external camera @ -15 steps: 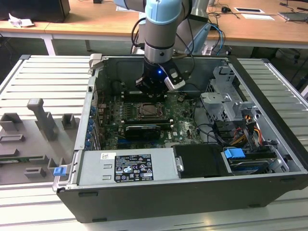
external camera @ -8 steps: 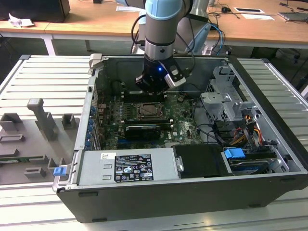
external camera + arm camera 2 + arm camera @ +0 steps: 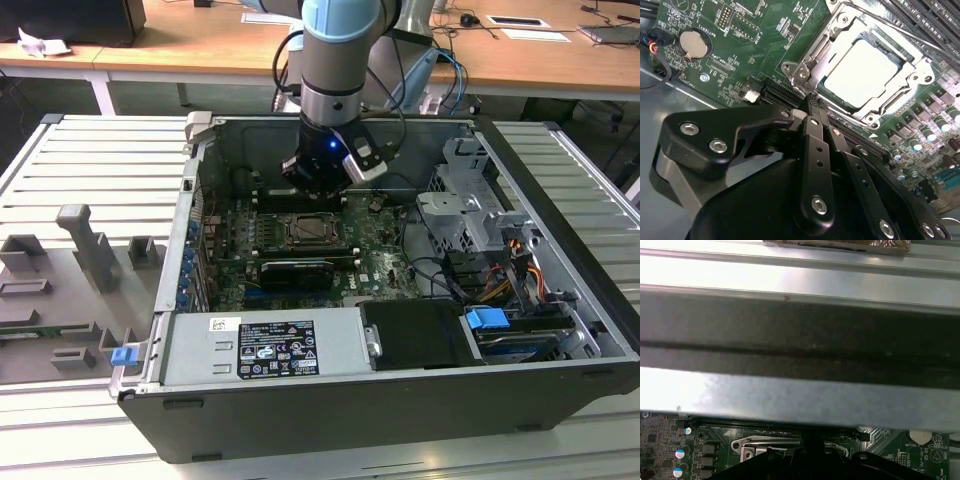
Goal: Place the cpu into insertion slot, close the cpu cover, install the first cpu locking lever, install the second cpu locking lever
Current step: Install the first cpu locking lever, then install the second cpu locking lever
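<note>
The black two-fingered gripper (image 3: pixel 812 100) hangs inside the open dark-grey computer case (image 3: pixel 560 400), just above the green motherboard (image 3: pixel 380 262). In the second wrist view its slim black fingers (image 3: pixel 816 145) lie pressed together with no gap at the tips and nothing held between them, and the tip sits just beside the near edge of the socket, over a long black slot on the board.

The cpu (image 3: pixel 867 70), a small flat square chip with a silvery-grey metal top, is seated in the insertion slot near the middle of the motherboard. The cpu cover (image 3: pixel 920 80), a thin silvery metal frame plate with a cut-out centre, lies flat down around the chip, so the chip's top shows through the opening. Whether the thin wire locking levers along the socket's sides are latched cannot be told.

On the same board, towards the case wall, a round silver coin battery (image 3: pixel 692 45) sits in its holder. In the exterior view the socket (image 3: pixel 312 232) lies below the arm's wrist, with a long black expansion card (image 3: pixel 297 270) on the side nearer the silver-grey power supply box (image 3: pixel 265 345) along the case's front edge. In the first wrist view the bright metal case wall (image 3: pixel 800 395) spans the frame above a strip of motherboard
</note>
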Robot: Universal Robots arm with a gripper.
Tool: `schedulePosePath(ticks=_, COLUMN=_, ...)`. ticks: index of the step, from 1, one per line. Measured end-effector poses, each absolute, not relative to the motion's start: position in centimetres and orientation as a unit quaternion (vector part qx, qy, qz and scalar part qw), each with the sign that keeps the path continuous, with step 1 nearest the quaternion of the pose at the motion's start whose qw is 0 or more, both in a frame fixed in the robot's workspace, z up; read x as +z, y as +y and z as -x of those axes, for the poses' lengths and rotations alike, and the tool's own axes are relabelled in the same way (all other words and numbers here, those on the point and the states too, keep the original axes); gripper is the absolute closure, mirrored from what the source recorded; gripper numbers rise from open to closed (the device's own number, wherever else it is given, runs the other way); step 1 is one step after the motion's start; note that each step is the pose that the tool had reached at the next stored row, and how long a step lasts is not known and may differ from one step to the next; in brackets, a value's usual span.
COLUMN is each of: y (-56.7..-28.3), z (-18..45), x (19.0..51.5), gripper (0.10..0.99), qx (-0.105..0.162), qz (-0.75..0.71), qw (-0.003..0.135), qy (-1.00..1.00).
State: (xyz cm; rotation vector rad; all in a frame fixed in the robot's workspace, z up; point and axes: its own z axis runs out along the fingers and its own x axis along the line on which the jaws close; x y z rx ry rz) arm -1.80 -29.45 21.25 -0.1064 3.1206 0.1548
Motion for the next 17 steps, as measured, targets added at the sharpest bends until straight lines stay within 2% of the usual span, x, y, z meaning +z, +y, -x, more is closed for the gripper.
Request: schedulePosePath(ticks=17, y=-30.46, z=1.8, x=21.29, gripper=0.98, qx=0.049, qz=0.034, qw=0.008, qy=0.998)
